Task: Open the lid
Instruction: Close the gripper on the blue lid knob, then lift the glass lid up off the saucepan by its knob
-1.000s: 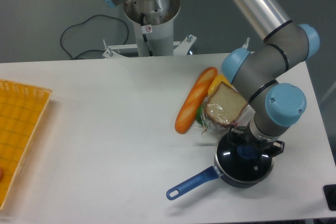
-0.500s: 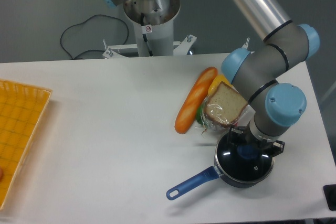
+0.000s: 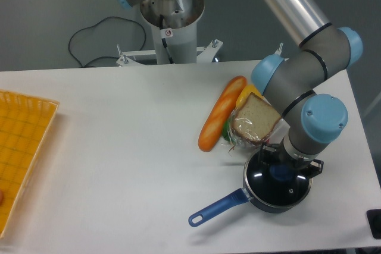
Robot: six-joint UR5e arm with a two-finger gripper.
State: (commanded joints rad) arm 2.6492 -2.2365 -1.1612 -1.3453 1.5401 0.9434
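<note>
At the lower right of the frame, a dark saucepan with a blue handle [image 3: 215, 209] sits on the white worktop [image 3: 119, 147], its handle pointing toward the lower left. The round clear glass lid with a metal rim [image 3: 275, 185] rests on the saucepan, and its blue centre knob [image 3: 280, 172] shows just under the arm's wrist. The gripper [image 3: 283, 168] is directly above the knob, mostly hidden by the grey and light-blue wrist, so I cannot tell whether its jaws are closed on the knob or apart.

Just above and left of the saucepan lies a slice of brown bread in clear wrap [image 3: 254, 122], leaning over something green and yellow. An orange baguette-shaped loaf [image 3: 221, 120] lies tilted beside it. At the far left edge is a yellow mesh tray [image 3: 21, 147]. A black cable [image 3: 95, 43] loops behind the worktop, near the arm's base.
</note>
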